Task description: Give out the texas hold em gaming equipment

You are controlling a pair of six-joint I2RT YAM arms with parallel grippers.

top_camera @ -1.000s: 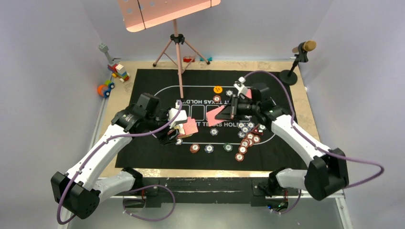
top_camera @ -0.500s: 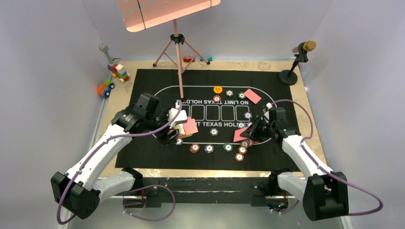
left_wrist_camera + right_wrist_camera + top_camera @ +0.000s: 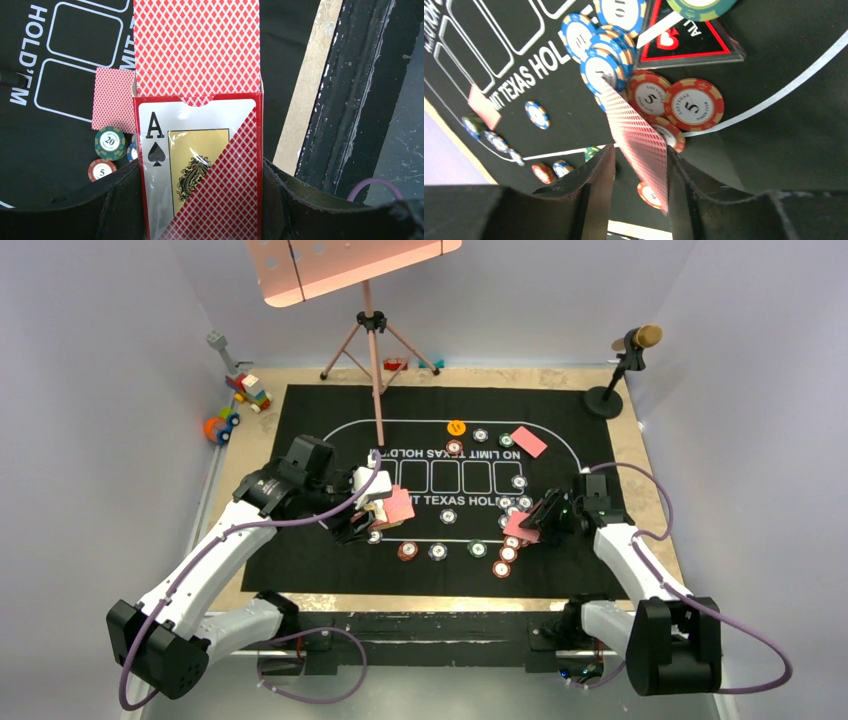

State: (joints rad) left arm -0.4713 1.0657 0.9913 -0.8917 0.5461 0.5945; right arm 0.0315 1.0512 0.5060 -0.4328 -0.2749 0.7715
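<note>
the playing card [image 3: 639, 130] hangs tilted inside the right gripper [image 3: 636, 200], pinched or loose i cannot tell, just over the red poker chips [image 3: 694, 105], and may land skewed on them, while the left gripper [image 3: 200, 210] clamps the card box [image 3: 200, 165].

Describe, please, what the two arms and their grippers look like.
The left arm and right arm have white links between boxy black joint housings, each trailed by a looping purple cable. The left gripper and right gripper have broad matte-black fingers.
</note>
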